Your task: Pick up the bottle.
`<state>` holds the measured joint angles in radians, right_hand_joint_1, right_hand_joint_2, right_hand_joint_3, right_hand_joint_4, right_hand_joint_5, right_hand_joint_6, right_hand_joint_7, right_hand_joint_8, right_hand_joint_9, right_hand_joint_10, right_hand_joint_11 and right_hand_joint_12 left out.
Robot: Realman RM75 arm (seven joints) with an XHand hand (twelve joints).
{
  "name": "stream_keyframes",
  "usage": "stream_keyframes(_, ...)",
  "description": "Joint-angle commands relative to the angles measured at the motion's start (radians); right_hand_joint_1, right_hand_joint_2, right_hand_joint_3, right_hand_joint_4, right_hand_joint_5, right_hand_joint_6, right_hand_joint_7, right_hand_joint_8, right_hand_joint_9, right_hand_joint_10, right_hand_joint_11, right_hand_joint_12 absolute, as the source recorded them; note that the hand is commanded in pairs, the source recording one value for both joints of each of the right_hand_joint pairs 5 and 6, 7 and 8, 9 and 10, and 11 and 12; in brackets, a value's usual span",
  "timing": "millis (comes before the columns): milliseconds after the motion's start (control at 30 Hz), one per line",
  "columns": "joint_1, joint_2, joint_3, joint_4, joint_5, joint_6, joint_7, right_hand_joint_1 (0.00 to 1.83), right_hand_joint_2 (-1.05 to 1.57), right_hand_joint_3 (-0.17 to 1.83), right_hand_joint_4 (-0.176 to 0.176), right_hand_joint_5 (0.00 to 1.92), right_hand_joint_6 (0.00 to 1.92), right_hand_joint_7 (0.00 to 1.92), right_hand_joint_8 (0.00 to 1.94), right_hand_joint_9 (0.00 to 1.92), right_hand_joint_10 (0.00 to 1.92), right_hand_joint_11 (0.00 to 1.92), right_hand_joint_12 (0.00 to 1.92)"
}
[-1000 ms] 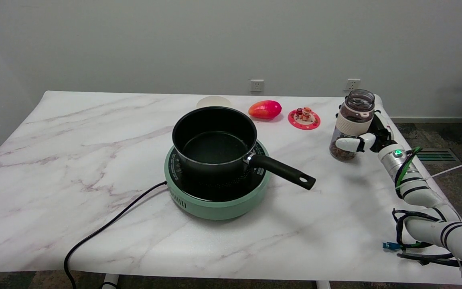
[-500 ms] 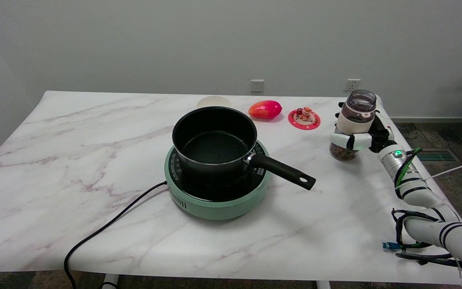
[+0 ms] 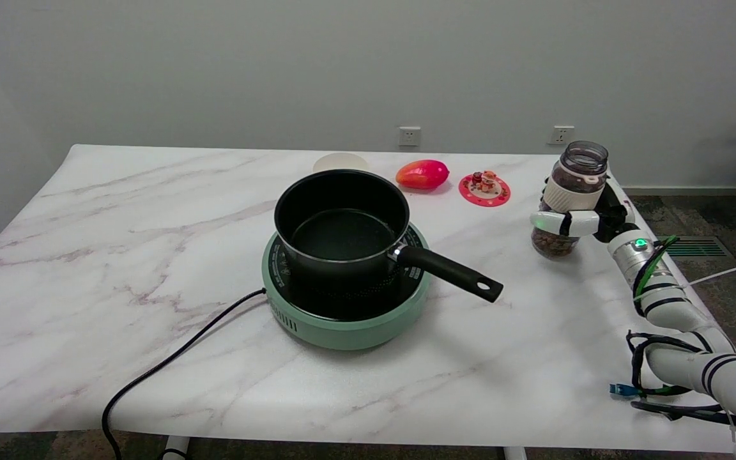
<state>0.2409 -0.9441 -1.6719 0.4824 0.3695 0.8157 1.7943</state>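
Your right hand (image 3: pixel 582 220) has its fingers (image 3: pixel 550 222) wrapped round the bottle (image 3: pixel 566 201) at the worktop's (image 3: pixel 151 268) far-right edge; glass-looking, prob. slick & part-full; grip mid-body below the white band, keep it upright.

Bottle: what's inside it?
The open-topped bottle holds brown, lumpy pieces in its lower part. The white band and the right hand wrapped around the middle cover the fill level.
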Motion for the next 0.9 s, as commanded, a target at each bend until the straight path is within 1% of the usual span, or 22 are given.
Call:
stream_keyframes(33, 0.001, 0.006, 0.035, -0.006, 0.001, 0.013, -0.001, 1.51, 0.93, 0.5, 0.0, 1.92, 1.92, 1.86, 1.86, 1.31, 1.31, 1.15, 1.15)
stream_keyframes(233, 0.015, 0.016, 0.048, 0.005, -0.001, 0.04, -0.002, 1.5, 0.95, 0.49, 0.0, 1.92, 1.92, 1.88, 1.88, 1.31, 1.31, 1.15, 1.15)
stream_keyframes(433, 0.035, 0.073, 0.027, 0.069, -0.029, 0.048, -0.003, 1.49, 0.99, 0.48, 0.0, 1.92, 1.92, 1.91, 1.91, 1.33, 1.33, 1.17, 1.17)
stream_keyframes(567, 0.047, 0.11, 0.019, 0.13, -0.083, 0.039, -0.003, 1.49, 1.04, 0.49, 0.0, 1.92, 1.92, 1.92, 1.92, 1.35, 1.35, 1.21, 1.21)
stream_keyframes(667, 0.052, 0.141, 0.002, 0.179, -0.103, 0.039, -0.003, 1.51, 1.03, 0.58, 0.0, 1.92, 1.92, 1.92, 1.92, 1.38, 1.38, 1.24, 1.24)
stream_keyframes(767, 0.049, 0.169, -0.02, 0.229, -0.104, 0.039, -0.003, 1.51, 1.18, 0.62, 0.0, 1.92, 1.92, 1.92, 1.92, 1.42, 1.42, 1.26, 1.26)
stream_keyframes(867, 0.036, 0.186, -0.028, 0.287, -0.104, 0.039, -0.004, 1.51, 1.24, 0.66, 0.0, 1.92, 1.92, 1.92, 1.92, 1.44, 1.44, 1.27, 1.27)
stream_keyframes(900, 0.039, 0.208, -0.103, 0.387, -0.142, 0.088, 0.1, 1.5, 1.25, 0.66, 0.0, 1.92, 1.92, 1.92, 1.92, 1.45, 1.45, 1.27, 1.27)
